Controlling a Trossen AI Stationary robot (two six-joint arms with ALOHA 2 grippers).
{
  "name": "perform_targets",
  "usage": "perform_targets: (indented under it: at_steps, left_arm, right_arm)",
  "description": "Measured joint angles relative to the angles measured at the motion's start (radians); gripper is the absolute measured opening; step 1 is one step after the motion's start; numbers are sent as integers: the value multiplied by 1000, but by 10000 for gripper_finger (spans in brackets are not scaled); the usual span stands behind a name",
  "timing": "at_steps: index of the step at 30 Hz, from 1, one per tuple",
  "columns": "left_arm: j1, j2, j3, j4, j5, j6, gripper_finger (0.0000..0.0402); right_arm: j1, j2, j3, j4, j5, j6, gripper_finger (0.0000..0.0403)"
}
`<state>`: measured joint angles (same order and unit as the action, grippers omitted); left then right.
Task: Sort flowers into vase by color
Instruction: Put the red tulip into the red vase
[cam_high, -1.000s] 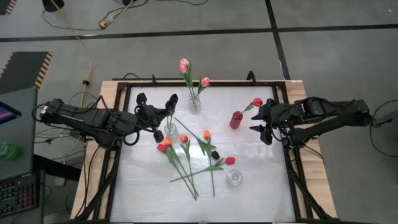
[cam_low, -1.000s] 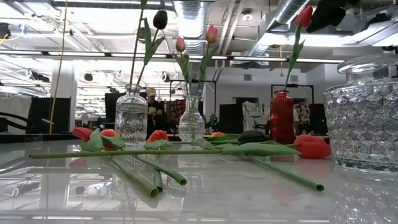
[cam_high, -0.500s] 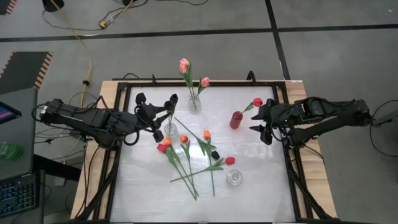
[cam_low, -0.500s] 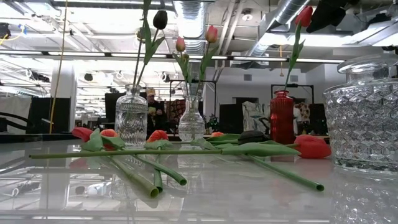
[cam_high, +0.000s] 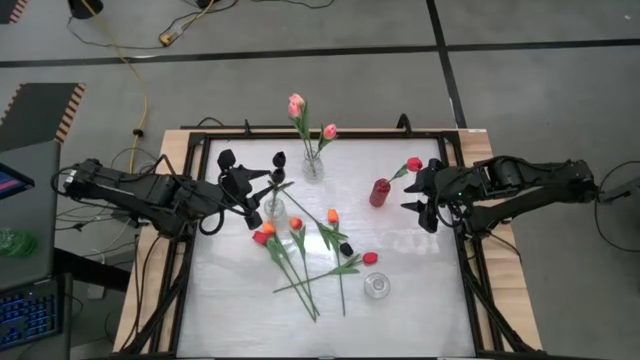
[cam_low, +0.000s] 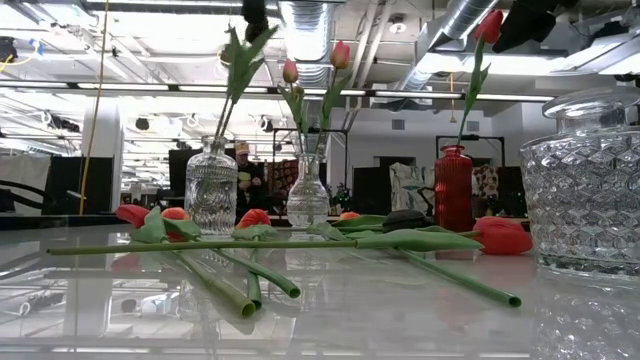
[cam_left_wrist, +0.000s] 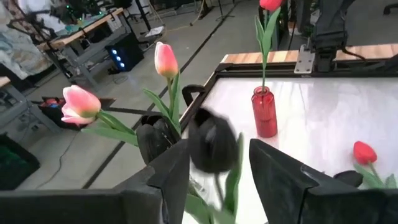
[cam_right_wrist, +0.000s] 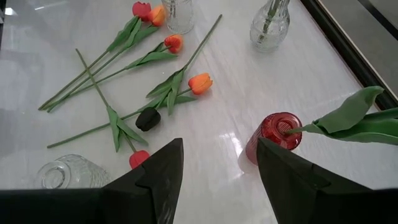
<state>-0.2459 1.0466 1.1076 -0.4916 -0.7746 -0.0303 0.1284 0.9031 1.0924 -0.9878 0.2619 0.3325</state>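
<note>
Well, the white worktop (cam_high: 400, 300) carries four vases and a loose scatter of flowers. The left arm reaches in from the left edge, and its left claw (cam_high: 250, 180) sits by the clear ribbed vase (cam_high: 272, 209) at the left. Its fingers (cam_left_wrist: 280, 177) stand apart, with the black tulip (cam_left_wrist: 211, 144) between them; the head looks blurred and I cannot tell whether either finger touches it. The tulip's stem stands in that ribbed vase, head up high (cam_low: 254, 12).

The right arm waits at the right edge, its right claw (cam_high: 422, 195) spread wide and holding nothing, just beside the red vase (cam_high: 380, 192), which has one red tulip (cam_high: 414, 164) in it.

At the back, the narrow clear vase (cam_high: 313, 166) holds the pink tulips (cam_high: 296, 104). Near the front, a squat clear vase (cam_high: 376, 286) stands alone.

Between the vases lie the loose flowers (cam_high: 300, 255): red and orange heads, with another black head (cam_right_wrist: 148, 119) among them, stems crossing flat on the worktop.
</note>
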Motion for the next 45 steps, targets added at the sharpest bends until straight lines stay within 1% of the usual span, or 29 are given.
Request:
perform_targets:
  at_steps: [3, 7, 9, 15, 19, 26, 29, 36, 45]
  left_arm:
    - [0, 0, 0, 0, 33, 32, 155]
    - [0, 0, 0, 0, 156, 72, 155]
    - [-1, 0, 0, 1, 194, 72, 155]
    - [-28, 0, 0, 1, 208, 48, 155]
    - [-58, 0, 0, -6, 270, -35, 155]
    - [-115, 18, 0, -93, 359, -324, 155]
    - [-142, 60, 0, -102, 376, -369, 155]
    - [-174, 217, 0, -39, 378, -374, 155]
    - [-173, 448, 0, 130, 367, -374, 155]
  right_arm:
    - [0, 0, 0, 0, 0, 0, 230]
    - [0, 0, 0, 0, 0, 0, 230]
    - [0, 0, 0, 0, 0, 0, 230]
    - [0, 0, 0, 0, 0, 0, 230]
    - [0, 0, 0, 0, 0, 0, 230]
    - [0, 0, 0, 0, 0, 0, 230]
    - [0, 0, 0, 0, 0, 0, 230]
    - [0, 0, 0, 0, 0, 0, 230]
    - [0, 0, 0, 6, -1, 1, 230]
